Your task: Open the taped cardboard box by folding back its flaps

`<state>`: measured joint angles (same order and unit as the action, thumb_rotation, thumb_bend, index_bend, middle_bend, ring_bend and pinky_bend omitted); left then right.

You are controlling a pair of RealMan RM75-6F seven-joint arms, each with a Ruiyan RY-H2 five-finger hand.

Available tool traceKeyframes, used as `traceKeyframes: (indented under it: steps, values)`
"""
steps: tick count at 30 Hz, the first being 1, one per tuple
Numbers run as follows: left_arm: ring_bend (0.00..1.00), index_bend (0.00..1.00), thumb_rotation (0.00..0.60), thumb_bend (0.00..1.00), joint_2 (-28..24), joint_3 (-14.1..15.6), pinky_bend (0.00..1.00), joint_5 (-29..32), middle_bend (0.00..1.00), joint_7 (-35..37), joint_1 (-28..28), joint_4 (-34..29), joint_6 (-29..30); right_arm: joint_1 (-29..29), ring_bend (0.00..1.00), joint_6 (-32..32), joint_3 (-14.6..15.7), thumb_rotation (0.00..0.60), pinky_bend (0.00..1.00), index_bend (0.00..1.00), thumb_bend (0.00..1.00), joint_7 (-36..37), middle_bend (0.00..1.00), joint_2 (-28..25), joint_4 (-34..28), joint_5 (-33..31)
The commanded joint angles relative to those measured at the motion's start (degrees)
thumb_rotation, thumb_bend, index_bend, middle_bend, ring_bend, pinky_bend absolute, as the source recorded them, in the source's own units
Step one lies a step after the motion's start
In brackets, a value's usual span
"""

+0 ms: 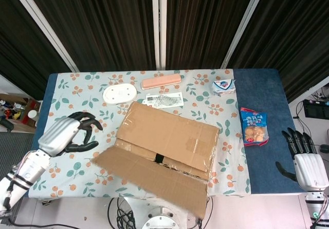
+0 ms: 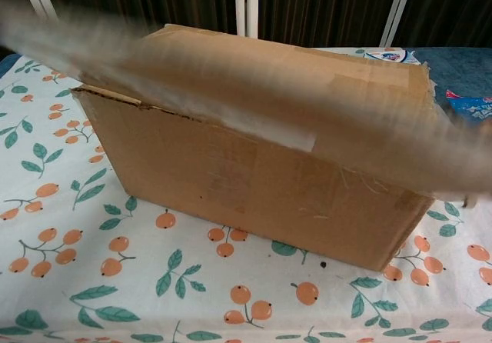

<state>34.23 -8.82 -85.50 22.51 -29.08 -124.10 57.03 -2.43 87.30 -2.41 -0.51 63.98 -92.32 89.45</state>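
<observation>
Head view: high, slanting down, whole table. Chest view: low, close; shares cardboard box (image 1: 169, 136).
</observation>
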Motion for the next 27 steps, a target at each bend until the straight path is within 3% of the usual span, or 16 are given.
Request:
traceKeyframes:
  steps: [1, 3, 5, 8, 9, 13, 15, 27]
  values:
    - [0.22, 0.37, 0.003, 0.00, -1.26, 2.98, 0.19, -3.37, 0.66, 5.11, 4.67, 2.04, 4.99, -0.05, 0.00, 0.24, 0.05, 0.600, 0.00, 0.00, 0.18, -0.10, 0.00, -0.18, -0.29, 0.46]
    - [0.22, 0.37, 0.002, 0.00, -0.84, 3.58, 0.19, -4.16, 0.57, 7.04, 6.62, 3.68, 8.01, -0.29, 0.00, 0.37, 0.06, 0.600, 0.00, 0.00, 0.18, -0.46, 0.00, -0.39, -1.06, 1.20]
    - [0.21, 0.35, 0.003, 0.00, -0.16, 3.91, 0.19, -4.08, 0.40, 6.60, 8.07, 5.32, 10.33, -0.75, 0.00, 0.36, 0.05, 0.600, 0.00, 0.00, 0.18, -1.38, 0.00, -0.68, -2.15, 2.25]
    - [0.18, 0.29, 0.029, 0.00, 2.08, 4.22, 0.20, -2.37, 0.22, 0.31, 10.32, 8.32, 13.84, -2.02, 0.00, 0.26, -0.21, 0.600, 0.00, 0.00, 0.18, -3.89, 0.00, -1.50, -5.05, 4.81]
    - [0.17, 0.27, 0.047, 0.00, 3.34, 4.35, 0.20, -1.35, 0.20, -3.12, 11.22, 9.41, 15.16, -2.71, 0.00, 0.01, -0.39, 0.600, 0.00, 0.00, 0.17, -5.01, 0.00, -1.89, -6.57, 5.93]
    - [0.15, 0.19, 0.234, 0.00, 8.44, 5.05, 0.20, 0.74, 0.19, -12.97, 14.03, 13.63, 19.39, -5.63, 0.00, -2.70, -0.94, 0.600, 0.00, 0.00, 0.11, -8.71, 0.00, -3.13, -12.33, 9.05]
    - [0.15, 0.18, 0.291, 0.00, 11.16, 5.30, 0.20, 1.65, 0.19, -15.61, 15.50, 15.85, 21.57, -7.40, 0.00, -5.00, -1.42, 0.600, 0.00, 0.00, 0.06, -11.30, 0.00, -3.57, -15.53, 9.86]
    - [0.15, 0.17, 0.318, 0.00, 14.77, 5.71, 0.20, 4.55, 0.19, -8.50, 18.94, 22.21, 22.96, -15.77, 0.00, -17.39, -4.33, 0.600, 0.00, 0.00, 0.02, -27.15, 0.00, 1.28, -26.68, 7.06]
